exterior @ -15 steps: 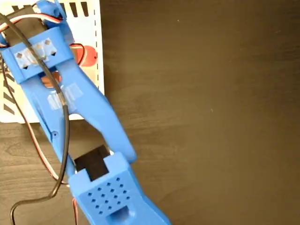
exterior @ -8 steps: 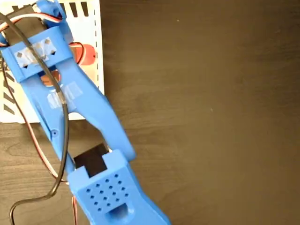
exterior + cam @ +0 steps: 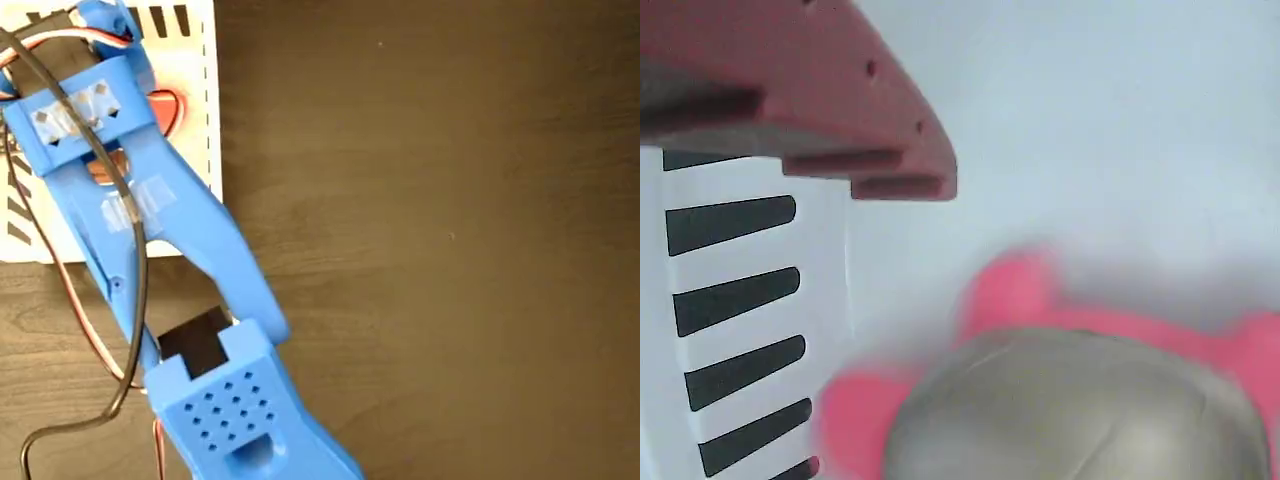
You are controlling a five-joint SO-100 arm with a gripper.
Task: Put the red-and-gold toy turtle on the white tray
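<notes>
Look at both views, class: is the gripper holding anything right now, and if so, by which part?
Nothing appears held. In the wrist view the turtle lies on the white tray, clear of the one visible finger.

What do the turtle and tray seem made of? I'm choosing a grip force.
The turtle looks like soft rubbery plastic: satiny gold shell, matte red limbs, though blurred. The white tray looks like smooth, matte, rigid plastic with raised sides and cut-out slots that show dark.

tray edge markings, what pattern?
Dark diagonal cut-out slots in white tray, clearest in the wrist view.
</notes>
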